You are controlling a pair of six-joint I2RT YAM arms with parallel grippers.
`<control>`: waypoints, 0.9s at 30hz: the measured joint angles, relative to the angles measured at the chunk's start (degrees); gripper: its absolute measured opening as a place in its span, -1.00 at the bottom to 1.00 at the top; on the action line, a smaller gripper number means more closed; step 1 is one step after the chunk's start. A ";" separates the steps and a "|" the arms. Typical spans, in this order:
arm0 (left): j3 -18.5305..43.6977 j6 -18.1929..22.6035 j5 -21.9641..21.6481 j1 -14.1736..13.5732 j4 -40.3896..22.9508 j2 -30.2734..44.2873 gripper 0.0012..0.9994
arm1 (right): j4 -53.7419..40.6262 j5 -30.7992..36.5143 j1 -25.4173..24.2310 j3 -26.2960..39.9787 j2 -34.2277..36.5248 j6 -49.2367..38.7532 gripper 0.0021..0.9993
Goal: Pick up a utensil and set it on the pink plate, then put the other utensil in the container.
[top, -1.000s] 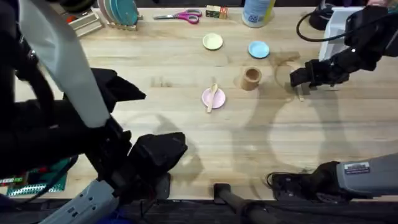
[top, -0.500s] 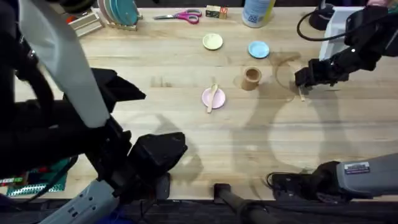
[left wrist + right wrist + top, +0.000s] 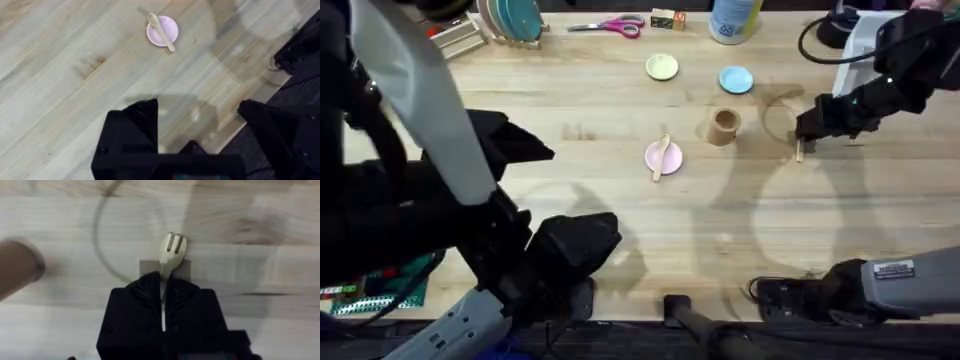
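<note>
- Step 1 done: spoon (image 3: 662, 156) lies across the pink plate (image 3: 653, 158), just left of the container (image 3: 723, 125).
- Step 2 underway: right gripper (image 3: 807, 135), right of container, jaws pinching the fork (image 3: 171, 250) by its handle, tines sticking out.
- Fork close above table (image 3: 620, 220), not in container yet; can't see into it.
- Left gripper (image 3: 200, 125): jaws spread, idle, well away from container.

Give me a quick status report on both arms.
Right gripper fingers shut on fork, beside the cup. Left gripper open, empty. Spoon on pink plate. Path clear.
</note>
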 joint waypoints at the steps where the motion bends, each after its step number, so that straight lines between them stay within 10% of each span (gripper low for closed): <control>1: 0.00 0.01 0.00 0.00 0.00 0.00 0.99 | -0.86 -0.43 0.04 0.17 -0.02 0.03 -0.94; 27: 0.00 0.01 0.00 0.00 0.00 0.00 0.99 | -4.95 -31.76 0.04 4.99 -12.14 -12.09 -0.94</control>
